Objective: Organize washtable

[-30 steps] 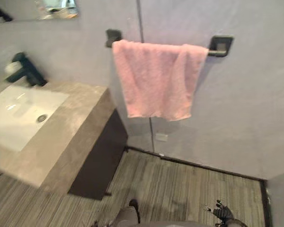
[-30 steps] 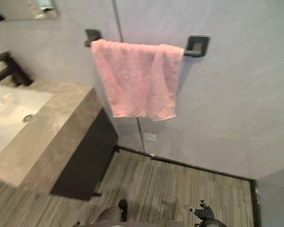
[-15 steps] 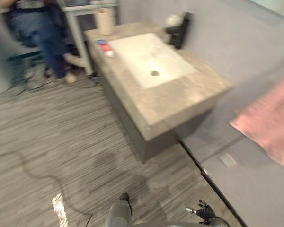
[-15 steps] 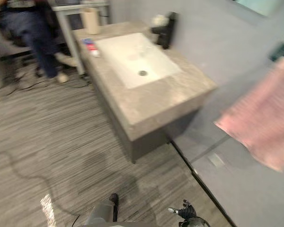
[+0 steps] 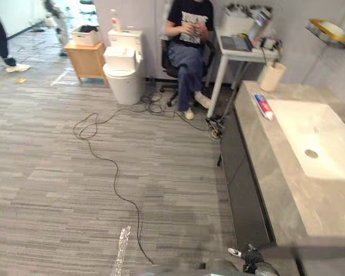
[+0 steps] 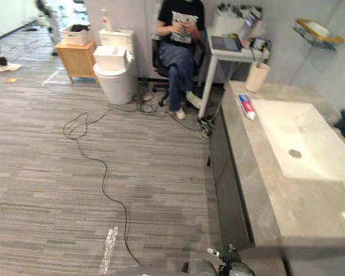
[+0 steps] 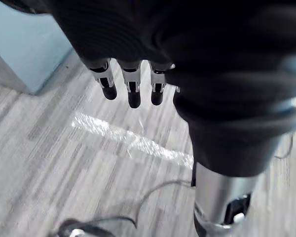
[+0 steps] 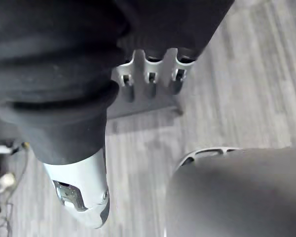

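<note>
Your head camera has swung round, with the bench [image 5: 267, 155] still in view: grey stone top, white rectangular sink [image 5: 316, 135], dark front. At the bench's far end stands a beige cup [image 5: 271, 76]; a toothpaste tube [image 5: 263, 106] lies flat just nearer. Your left hand [image 7: 133, 94] and right hand [image 8: 150, 79] hang straight-fingered, empty.

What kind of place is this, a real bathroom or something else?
Probably a mock bathroom inside a lab or office: a stone washtable with a white sink and what looks like a toilet, yet a person sits at a desk with a laptop nearby.
</note>
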